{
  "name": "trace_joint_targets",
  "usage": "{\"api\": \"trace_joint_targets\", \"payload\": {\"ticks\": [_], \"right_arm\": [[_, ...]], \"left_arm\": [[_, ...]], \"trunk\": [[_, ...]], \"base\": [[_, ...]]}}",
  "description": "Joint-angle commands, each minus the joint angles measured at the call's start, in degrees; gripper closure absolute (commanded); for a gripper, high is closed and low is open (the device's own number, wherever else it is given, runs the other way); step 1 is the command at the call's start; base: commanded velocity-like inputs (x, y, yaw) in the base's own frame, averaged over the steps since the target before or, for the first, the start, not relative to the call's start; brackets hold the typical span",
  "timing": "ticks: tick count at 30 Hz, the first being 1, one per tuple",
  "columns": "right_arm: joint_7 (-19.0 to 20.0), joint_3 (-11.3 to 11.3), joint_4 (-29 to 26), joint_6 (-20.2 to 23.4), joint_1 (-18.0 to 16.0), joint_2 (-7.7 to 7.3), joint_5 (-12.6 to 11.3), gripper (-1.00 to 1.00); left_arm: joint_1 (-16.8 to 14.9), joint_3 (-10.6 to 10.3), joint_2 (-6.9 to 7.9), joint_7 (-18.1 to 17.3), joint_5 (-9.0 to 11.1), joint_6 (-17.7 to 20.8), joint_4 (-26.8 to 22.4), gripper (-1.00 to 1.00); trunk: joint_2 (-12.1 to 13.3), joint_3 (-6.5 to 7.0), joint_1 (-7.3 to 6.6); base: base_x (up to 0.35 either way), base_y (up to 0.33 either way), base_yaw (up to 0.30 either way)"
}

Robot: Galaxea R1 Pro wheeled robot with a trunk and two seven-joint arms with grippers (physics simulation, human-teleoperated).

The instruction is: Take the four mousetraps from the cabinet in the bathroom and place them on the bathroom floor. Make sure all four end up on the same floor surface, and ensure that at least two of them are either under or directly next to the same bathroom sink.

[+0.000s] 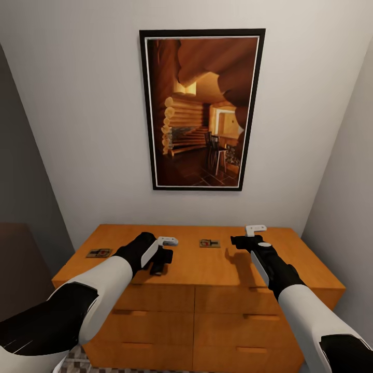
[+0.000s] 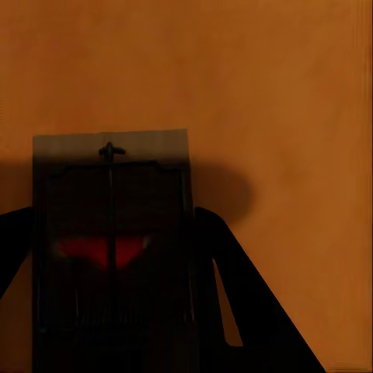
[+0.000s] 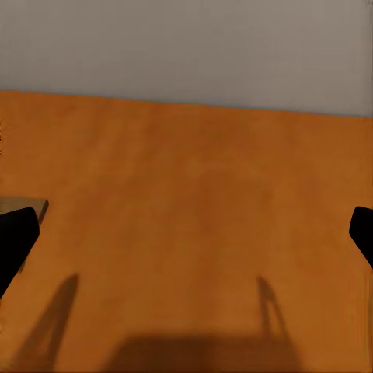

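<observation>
Mousetrap (image 2: 111, 249) flat on cabinet top (image 1: 207, 267), directly between fingers of left end effector (image 1: 158, 264), long axis running along fingers, gripped. Right end effector (image 1: 239, 242) wide open, empty, near middle mousetrap (image 1: 209, 243). Third mousetrap (image 1: 99, 253) at left edge.

1. An orange-brown wooden cabinet (image 1: 207, 267) with drawer fronts stands against the far wall.
2. One mousetrap (image 1: 99, 253) lies flat on its top at the left.
3. A second mousetrap (image 1: 209, 243) lies near the middle, toward the far edge.
</observation>
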Motion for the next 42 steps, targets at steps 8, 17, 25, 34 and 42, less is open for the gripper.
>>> {"api": "trace_joint_targets", "payload": {"ticks": [8, 17, 25, 34, 42], "right_arm": [[0.00, 0.08, 0.23, 0.00, 0.00, 0.00, 0.00, -1.00], [0.00, 0.15, 0.40, 0.00, 0.00, 0.00, 0.33, -1.00], [0.00, 0.09, 0.83, 0.00, 0.00, 0.00, 0.35, -1.00], [0.00, 0.09, 1.01, 0.00, 0.00, -0.02, 0.35, -1.00], [-0.03, 0.09, 1.64, -0.03, 0.00, -0.08, 0.35, -1.00]], "left_arm": [[0.00, -0.04, 0.00, 0.43, -0.19, -0.35, -0.14, 1.00], [0.00, -0.04, 0.00, 0.79, -0.22, -0.70, -0.69, 1.00], [0.00, -0.03, 0.00, 0.87, -0.17, -0.60, -3.32, 1.00], [0.00, 0.00, 0.00, 1.42, -0.16, 0.60, -9.91, 1.00], [0.00, 0.10, 0.00, 1.44, -0.10, 4.86, -13.75, 1.00]], "trunk": [[3.23, 1.44, -1.76], [6.84, 3.06, -3.74], [10.05, 4.49, -5.50], [13.66, 6.11, -7.47], [15.66, 7.01, -8.57]], "base": [[0.000, 0.000, 0.000], [0.000, 0.000, 0.000], [0.000, 0.000, 0.000], [0.000, 0.000, 0.000], [0.000, 0.000, 0.000]]}}
